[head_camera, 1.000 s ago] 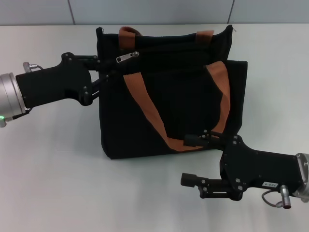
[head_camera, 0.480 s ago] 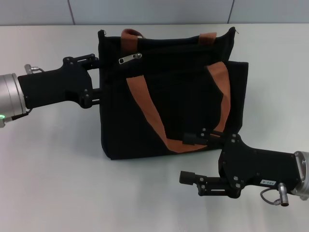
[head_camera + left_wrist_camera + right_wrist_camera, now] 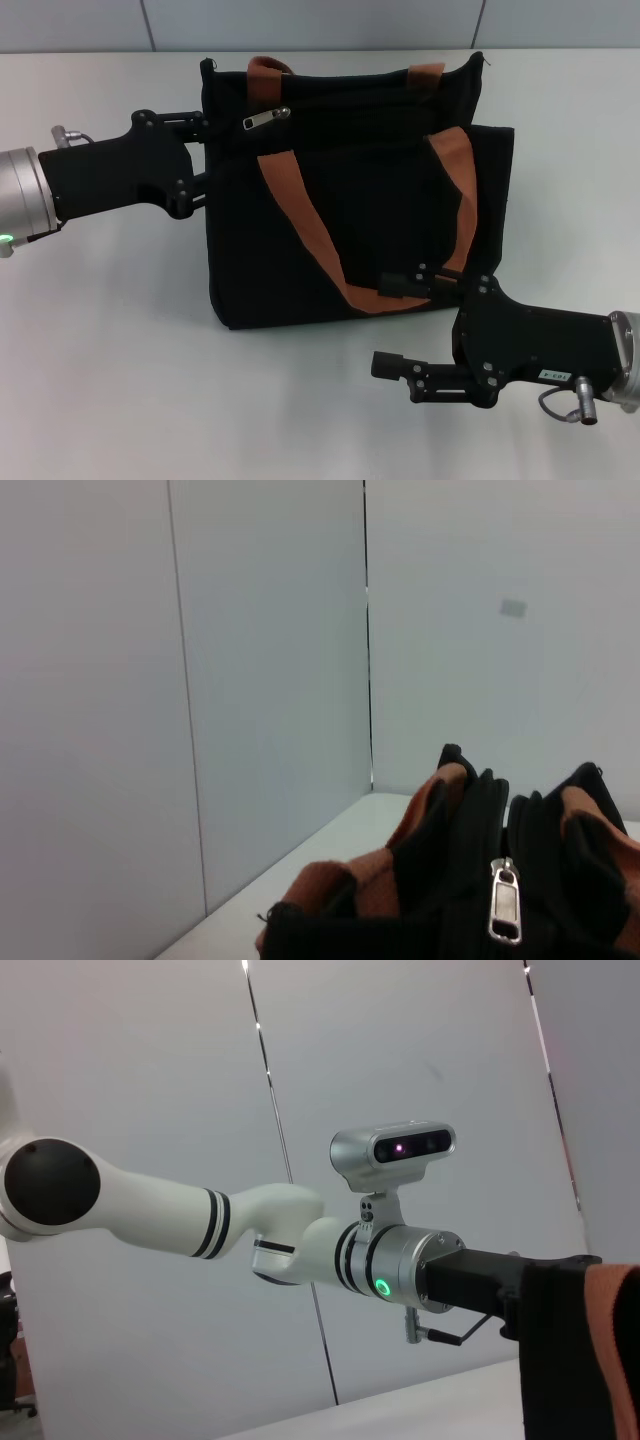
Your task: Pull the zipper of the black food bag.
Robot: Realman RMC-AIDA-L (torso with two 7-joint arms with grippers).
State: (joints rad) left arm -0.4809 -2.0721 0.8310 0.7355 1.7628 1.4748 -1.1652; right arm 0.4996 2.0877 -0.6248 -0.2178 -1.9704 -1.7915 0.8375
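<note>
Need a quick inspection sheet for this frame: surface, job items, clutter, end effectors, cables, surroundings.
Surface: pale table, bare where it shows.
Job's things: black food bag stands upright, orange handles on top; silver zipper pull sits near the bag's upper left corner, ungripped.
Clutter: nothing seen.
End effectors: left end effector at the bag's upper left edge, beside the zipper; right end effector open at the bag's lower edge, one finger over the handle loop.
Cables: short looped lead at the right wrist.
Surroundings: grey panelled wall.
</note>
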